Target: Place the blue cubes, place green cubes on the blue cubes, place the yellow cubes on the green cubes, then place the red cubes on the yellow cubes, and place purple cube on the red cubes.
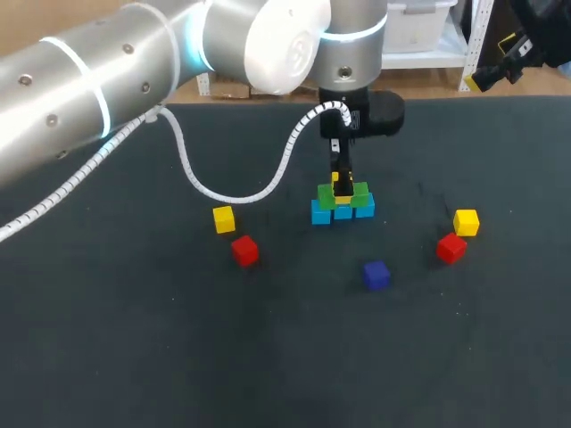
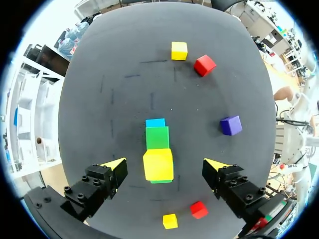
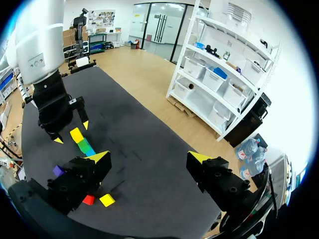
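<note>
Blue cubes (image 1: 321,214), green cubes (image 1: 326,198), yellow cubes (image 1: 223,218), red cubes (image 1: 244,251), purple cube (image 1: 376,275)

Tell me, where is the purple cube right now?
In the head view the purple cube lies alone on the table, nearer the camera than the cube stack, with a red cube to its right.

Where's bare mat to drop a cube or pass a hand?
Bare: the whole near strip in front of the purple cube; the far right corner behind the right yellow cube. Crowded: centre, left gripper open over the stack.
</note>
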